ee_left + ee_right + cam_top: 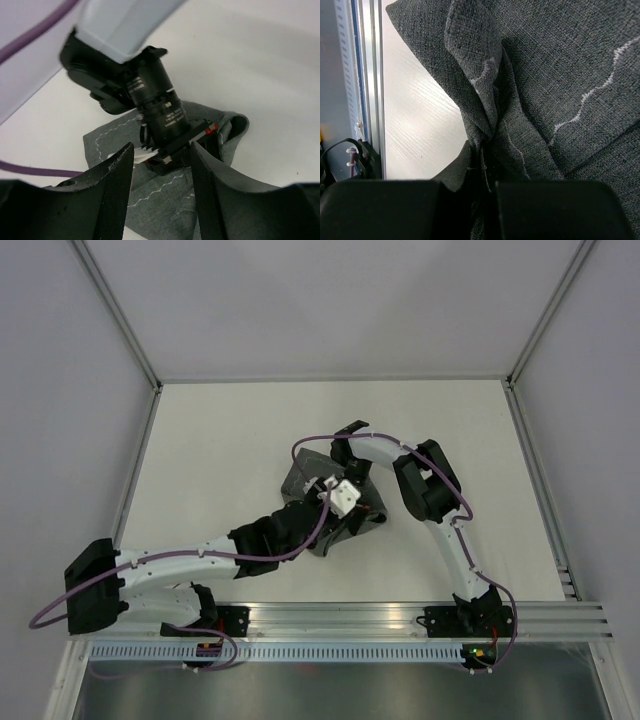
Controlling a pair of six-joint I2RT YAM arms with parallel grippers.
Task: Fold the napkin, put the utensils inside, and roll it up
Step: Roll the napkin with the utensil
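Dark grey cloth, the napkin [303, 485], lies crumpled near the middle of the white table [220, 440], mostly hidden from above under both wrists. Only the right wrist view shows us the grip: the right gripper [482, 172] is clenched on a bunched fold, with wavy pale stitching running off to the right. Only the left wrist view shows the left gripper [160, 162] released, its fingers [117, 185] spread either side of the right arm's black wrist [160, 110], which stands directly before them over the cloth. The napkin sits well apart from the table's side edges, and the aluminium rail [370, 75] lies beyond its near edge. A purple cable [300, 447] loops just over the cloth.
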